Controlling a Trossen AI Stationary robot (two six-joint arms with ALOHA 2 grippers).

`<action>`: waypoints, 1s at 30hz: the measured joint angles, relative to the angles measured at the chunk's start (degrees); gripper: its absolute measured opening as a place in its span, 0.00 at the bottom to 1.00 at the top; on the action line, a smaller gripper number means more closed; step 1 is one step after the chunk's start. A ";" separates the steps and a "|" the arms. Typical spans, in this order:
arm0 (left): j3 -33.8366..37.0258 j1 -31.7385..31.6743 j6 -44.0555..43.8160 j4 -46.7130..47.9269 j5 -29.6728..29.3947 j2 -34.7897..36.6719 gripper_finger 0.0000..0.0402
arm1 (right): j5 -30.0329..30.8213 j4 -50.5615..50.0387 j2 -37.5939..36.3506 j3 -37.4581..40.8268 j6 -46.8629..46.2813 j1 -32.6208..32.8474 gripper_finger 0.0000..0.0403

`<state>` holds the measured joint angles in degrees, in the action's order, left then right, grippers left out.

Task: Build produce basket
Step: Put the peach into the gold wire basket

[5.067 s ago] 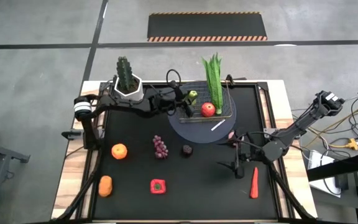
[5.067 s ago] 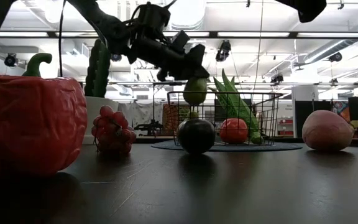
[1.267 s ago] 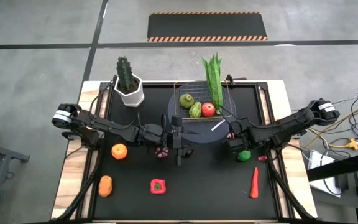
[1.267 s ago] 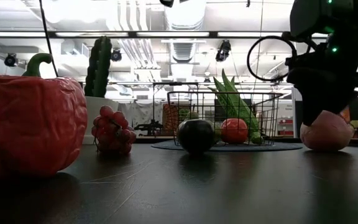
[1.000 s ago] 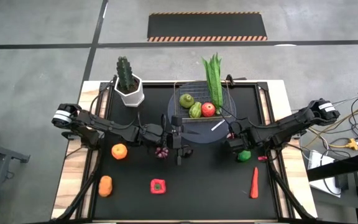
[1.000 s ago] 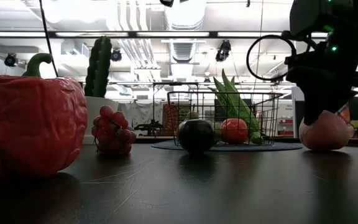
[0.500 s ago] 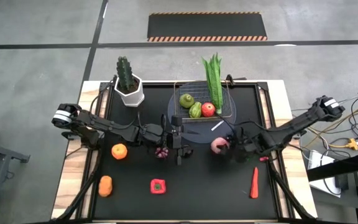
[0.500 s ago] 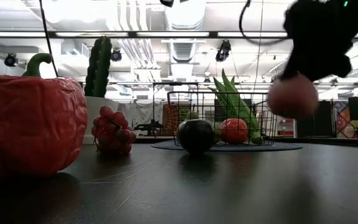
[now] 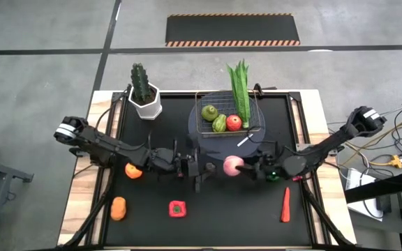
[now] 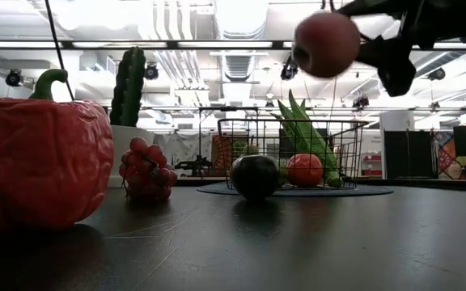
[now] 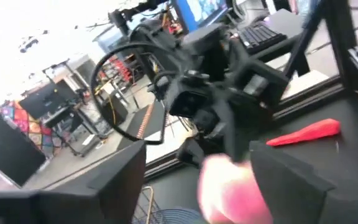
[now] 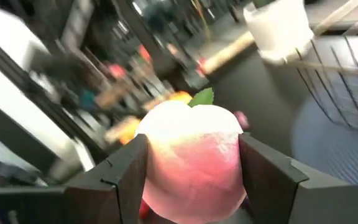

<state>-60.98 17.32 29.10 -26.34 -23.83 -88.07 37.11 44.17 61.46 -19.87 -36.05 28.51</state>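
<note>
The right gripper [image 9: 239,167] holds a pink peach [image 9: 232,165] up in the air, over the black mat, in front of the basket [image 9: 225,120]. In the right wrist view its two fingers [image 12: 126,165] press on both sides of the peach [image 12: 191,155], so it has a firm hold. In the low view the peach [image 10: 326,44] hangs high above the table.

The basket sits on a round grey disc [image 9: 204,143]. Inside it are a red fruit [image 9: 234,123], two green fruits [image 9: 215,118] and a long leafy green [image 9: 240,87] that sticks out past the far wall.

The left gripper [image 9: 192,169] is high over the mat, near the purple grapes [image 10: 146,167]. Its fingers stand apart and hold nothing, as the left wrist view shows.

The peach looks like a light, hard toy. It is round and smooth, so it could slip or roll. Holding it across its fat middle, as now, seems best. It should be set down gently in a free spot in the basket so it does not bounce out.

Other pieces wait on the mat: a red pepper [image 9: 177,208], an orange [image 9: 133,171], a carrot-like piece [image 9: 118,208], a red chilli [image 9: 285,204] and a dark round fruit [image 10: 255,177].
</note>
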 joint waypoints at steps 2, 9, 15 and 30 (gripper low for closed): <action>0.68 1.31 1.78 0.48 -0.37 0.00 0.74 | 0.03 9.85 0.69 3.07 2.11 0.00 0.52; 3.72 2.47 1.87 -3.82 -0.30 -0.75 0.87 | -0.02 24.10 3.07 7.63 5.25 -0.02 0.52; 5.14 0.69 1.29 -12.54 3.81 -4.63 0.87 | -0.58 23.86 3.94 5.75 6.23 -0.02 0.52; 5.06 -2.40 1.30 -32.68 3.92 -14.97 0.87 | -4.55 23.81 4.01 2.30 8.19 -0.03 0.52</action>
<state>-55.93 14.92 30.41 -59.03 -19.91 -103.05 32.56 67.99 65.47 -17.57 -27.86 28.48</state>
